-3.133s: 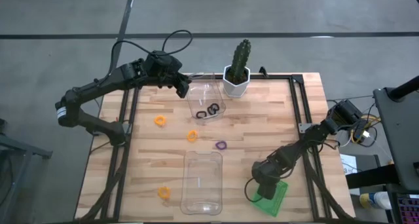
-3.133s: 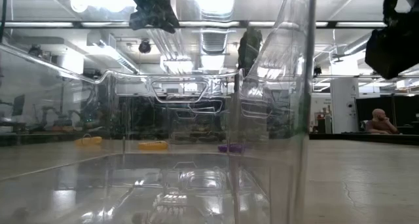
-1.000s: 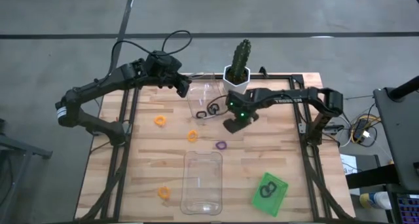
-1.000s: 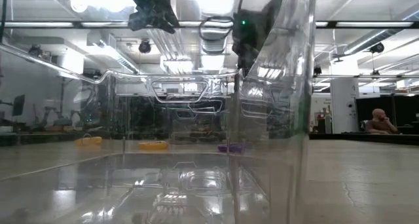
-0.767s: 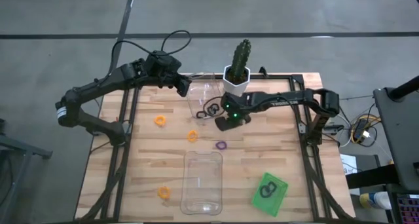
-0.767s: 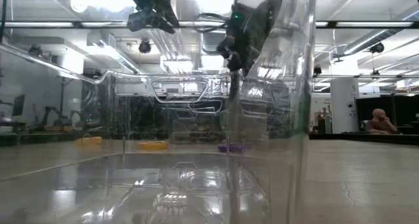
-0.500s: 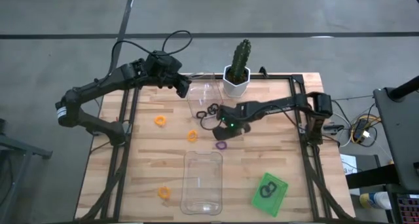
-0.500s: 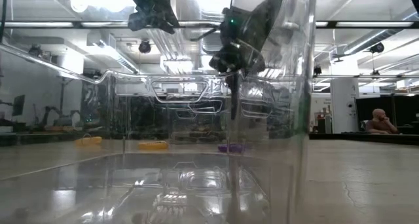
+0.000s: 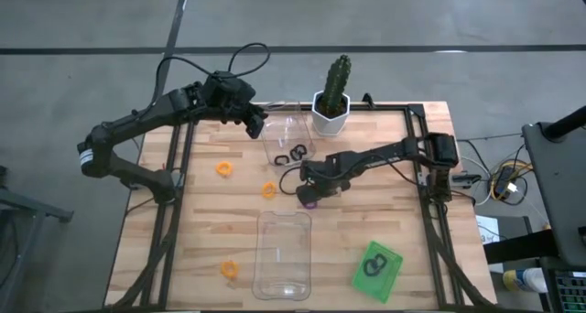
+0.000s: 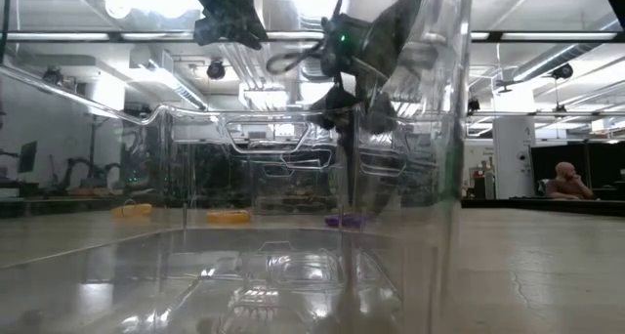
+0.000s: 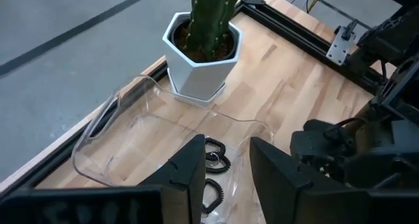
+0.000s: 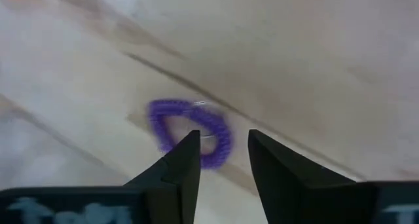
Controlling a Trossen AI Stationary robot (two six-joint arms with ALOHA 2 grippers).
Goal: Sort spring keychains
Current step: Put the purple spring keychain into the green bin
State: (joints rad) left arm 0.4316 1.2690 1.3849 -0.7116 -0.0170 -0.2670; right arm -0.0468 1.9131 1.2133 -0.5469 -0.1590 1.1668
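The purple spring keychain (image 9: pixel 309 203) lies flat on the wooden table; it also shows in the right wrist view (image 12: pixel 190 127) and the low view (image 10: pixel 344 220). My right gripper (image 9: pixel 310 186) hovers open just above it (image 12: pixel 223 160), close to the table in the low view (image 10: pixel 352 104). Three orange keychains (image 9: pixel 223 168), (image 9: pixel 268 190), (image 9: pixel 229 269) lie on the wood. Black keychains (image 9: pixel 293 155) sit in the far clear tray (image 9: pixel 287 130), and more black ones (image 9: pixel 374 264) lie on the green tray (image 9: pixel 392 281). My left gripper (image 9: pixel 255 122) waits open above the far tray's left end (image 11: pixel 226 166).
A second clear tray (image 9: pixel 284 255) stands near the table's near edge and fills the low view (image 10: pixel 293 227). A potted cactus (image 9: pixel 331 98) stands at the far edge beside the far tray. Bare wood lies to the right of the purple keychain.
My right gripper has swung from the green tray to just above the purple keychain. The arm has stretched out across the table. The left arm has kept still and no keychain has moved.
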